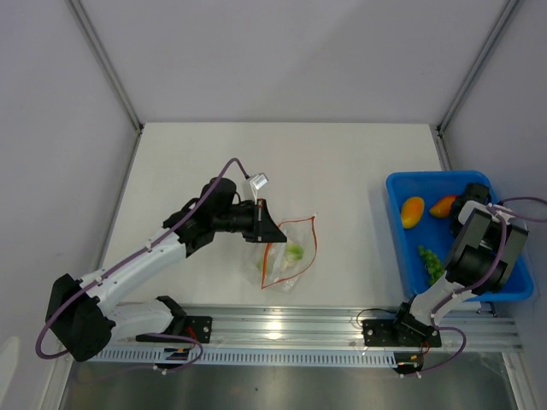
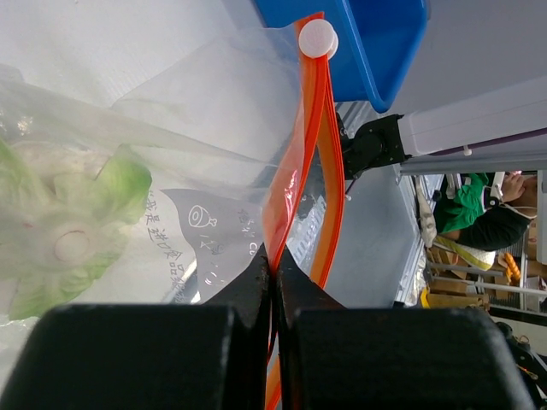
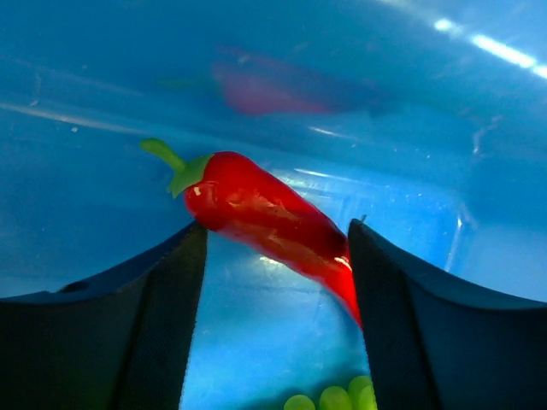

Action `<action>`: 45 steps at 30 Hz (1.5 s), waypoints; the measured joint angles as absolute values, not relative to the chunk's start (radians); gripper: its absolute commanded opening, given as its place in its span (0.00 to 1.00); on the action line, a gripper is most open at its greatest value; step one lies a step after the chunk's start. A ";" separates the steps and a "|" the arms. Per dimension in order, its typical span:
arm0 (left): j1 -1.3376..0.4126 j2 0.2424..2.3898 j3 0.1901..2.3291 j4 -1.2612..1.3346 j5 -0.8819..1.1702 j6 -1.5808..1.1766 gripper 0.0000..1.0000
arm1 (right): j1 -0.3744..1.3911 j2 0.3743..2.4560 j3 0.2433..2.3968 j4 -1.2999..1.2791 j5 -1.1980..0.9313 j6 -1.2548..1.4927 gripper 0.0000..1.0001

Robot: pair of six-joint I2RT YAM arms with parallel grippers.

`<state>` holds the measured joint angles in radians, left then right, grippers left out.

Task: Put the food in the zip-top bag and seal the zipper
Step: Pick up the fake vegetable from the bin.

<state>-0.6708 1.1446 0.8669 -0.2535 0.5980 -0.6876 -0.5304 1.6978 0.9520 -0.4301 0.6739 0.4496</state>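
Observation:
The clear zip-top bag (image 1: 286, 254) is held up over the table by my left gripper, with the white-and-green vegetable (image 1: 295, 252) inside it. My left gripper (image 1: 263, 227) is shut on one side of the bag's orange-red zipper (image 2: 299, 171), at the mouth's edge. The other strip hangs apart, so the mouth gapes; a white slider (image 2: 318, 38) sits at the far end. My right gripper (image 3: 278, 256) is open inside the blue bin (image 1: 396, 213), and the red chili (image 3: 265, 213) lies across the gap between its fingers. Two orange-yellow fruit pieces (image 1: 413, 212) and the green bunch (image 1: 432, 263) lie in the bin.
The bin stands at the table's right edge, close to the right wall. The aluminium rail (image 1: 291, 329) with both arm bases runs along the near edge. White walls enclose the table on three sides.

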 measured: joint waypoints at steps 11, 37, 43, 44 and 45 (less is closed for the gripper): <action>-0.670 1.142 0.856 -0.247 0.608 -0.689 0.01 | -0.441 1.698 0.950 -0.440 0.688 0.439 0.21; -0.669 1.084 0.830 -0.249 0.607 -0.710 0.01 | -0.139 1.346 1.007 -0.581 0.691 0.417 0.00; -0.669 1.085 0.830 -0.232 0.614 -0.760 0.00 | -0.029 1.129 1.036 -0.576 0.393 0.408 0.00; -0.669 1.086 0.830 -0.221 0.615 -0.772 0.01 | -0.008 1.119 1.044 -0.574 0.344 0.408 0.00; -0.669 1.087 0.830 -0.207 0.616 -0.786 0.01 | 0.019 1.110 1.052 -0.568 0.286 0.410 0.00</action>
<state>-0.6689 1.0874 0.8299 -0.2066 0.6159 -0.7864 0.0193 1.1099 1.0515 -0.5678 0.2863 0.4095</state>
